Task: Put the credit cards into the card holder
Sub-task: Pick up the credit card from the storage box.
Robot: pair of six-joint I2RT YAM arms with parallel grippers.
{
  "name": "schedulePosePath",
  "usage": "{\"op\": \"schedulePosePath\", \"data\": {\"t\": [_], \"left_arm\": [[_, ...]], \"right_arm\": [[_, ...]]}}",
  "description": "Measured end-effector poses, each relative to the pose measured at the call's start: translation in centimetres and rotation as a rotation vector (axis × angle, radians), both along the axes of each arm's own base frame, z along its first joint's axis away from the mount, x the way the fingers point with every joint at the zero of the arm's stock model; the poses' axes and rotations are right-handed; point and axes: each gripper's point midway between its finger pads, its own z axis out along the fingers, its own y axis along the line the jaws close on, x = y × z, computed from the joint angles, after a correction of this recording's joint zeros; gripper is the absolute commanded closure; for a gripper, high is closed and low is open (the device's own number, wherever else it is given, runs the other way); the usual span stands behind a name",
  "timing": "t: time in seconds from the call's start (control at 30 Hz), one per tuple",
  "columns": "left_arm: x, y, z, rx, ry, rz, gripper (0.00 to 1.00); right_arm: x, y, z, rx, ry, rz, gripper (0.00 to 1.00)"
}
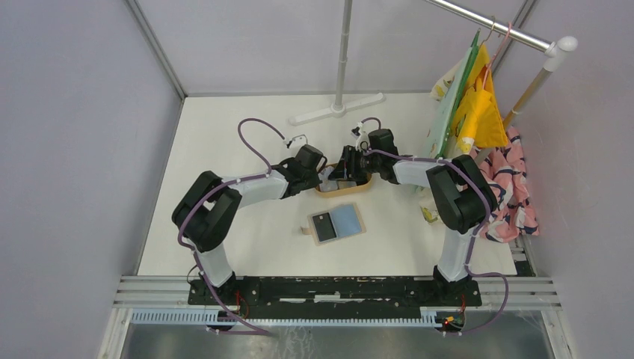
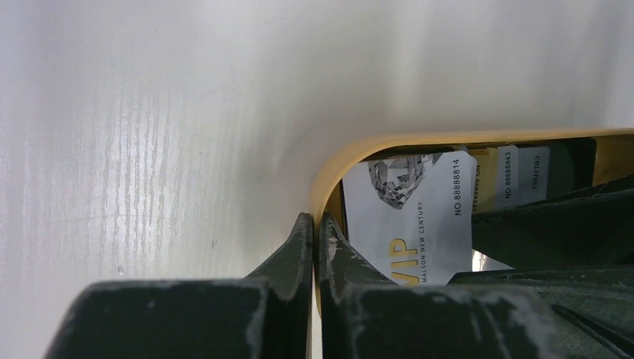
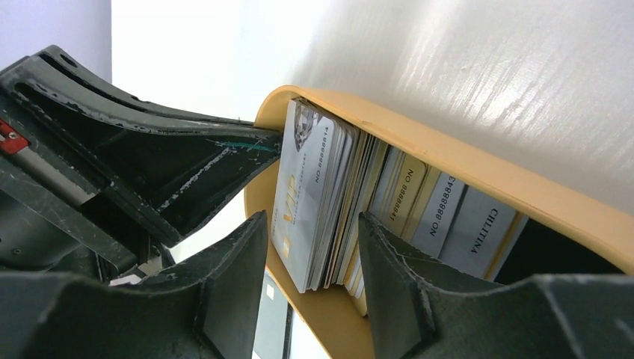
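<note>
Nearest the arm bases, the holder (image 1: 336,224) lies open on the table (image 1: 247,224), a black card (image 1: 324,226) on its left half and blue lining bare on the right. Just beyond sits the tray (image 1: 345,191). The left gripper (image 2: 315,239) is clamped on the tray's rim. The right gripper (image 3: 312,221) is released, its jaws straddling an upright stack of cards (image 3: 306,172) inside the tray, with a sliver of gap. More cards (image 3: 456,224) lean behind. Farthest stands a pole base (image 1: 336,112).
</note>
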Motion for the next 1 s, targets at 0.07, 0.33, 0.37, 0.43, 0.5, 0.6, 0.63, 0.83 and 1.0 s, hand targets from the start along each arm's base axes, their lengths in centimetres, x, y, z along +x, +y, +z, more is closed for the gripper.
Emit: {"op": "schedulePosePath", "data": {"t": [0.07, 0.33, 0.37, 0.43, 0.5, 0.6, 0.63, 0.83, 1.0], "left_arm": [[-0.1, 0.0, 0.0, 0.01, -0.003, 0.003, 0.98], [-0.8, 0.2, 0.0, 0.061, 0.018, 0.003, 0.98], [-0.9, 0.2, 0.0, 0.067, 0.018, 0.005, 0.98], [-1.0, 0.2, 0.0, 0.073, 0.018, 0.002, 0.98], [-1.0, 0.1, 0.1, 0.075, 0.017, 0.001, 0.98], [-1.2, 0.1, 0.1, 0.08, 0.021, -0.001, 0.98], [-1.2, 0.1, 0.1, 0.081, 0.022, -0.002, 0.98], [-1.4, 0.1, 0.1, 0.092, 0.025, -0.003, 0.98], [-1.4, 0.3, 0.1, 0.109, 0.025, 0.003, 0.98]], "right_arm": [[0.0, 0.1, 0.0, 0.009, 0.006, 0.003, 0.49], [-0.4, 1.1, 1.2, 0.084, 0.018, 0.034, 0.55], [-0.4, 1.2, 1.4, 0.093, 0.015, 0.038, 0.55], [-0.4, 1.4, 1.7, 0.107, 0.011, 0.045, 0.55], [-0.4, 1.5, 1.9, 0.114, 0.008, 0.048, 0.54], [-0.4, 1.5, 1.8, 0.111, 0.009, 0.05, 0.52], [-0.5, 1.5, 1.8, 0.11, 0.01, 0.051, 0.51], [-0.6, 1.5, 1.5, 0.093, 0.01, 0.061, 0.46], [-0.6, 1.8, 1.2, 0.088, 0.009, 0.07, 0.42]]}}
